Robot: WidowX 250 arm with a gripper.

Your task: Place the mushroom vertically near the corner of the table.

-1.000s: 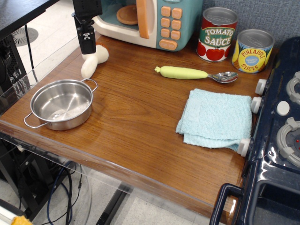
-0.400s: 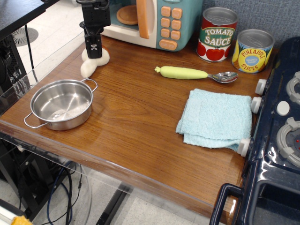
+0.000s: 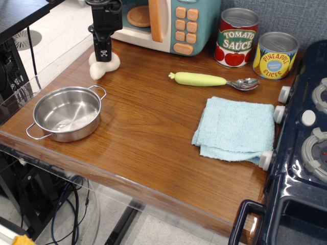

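Note:
The cream-white mushroom (image 3: 97,71) is at the far left corner of the brown wooden table (image 3: 148,138), next to the toy microwave. It is partly hidden behind my gripper and only a bit of its brown top shows. My black gripper (image 3: 103,54) comes down from above and is closed around the mushroom's middle. The mushroom looks tilted toward upright, with its lower end on or just above the tabletop.
A steel pot (image 3: 66,113) stands in front of the mushroom near the left edge. A toy microwave (image 3: 168,20) is at the back. A yellow-green spoon (image 3: 204,79), two cans (image 3: 237,37), a light blue cloth (image 3: 235,127) and a dark blue toy stove (image 3: 306,148) are to the right.
My gripper moved right and down onto the mushroom. The mushroom, lying flat before, has been turned more upright and shifted slightly toward the back.

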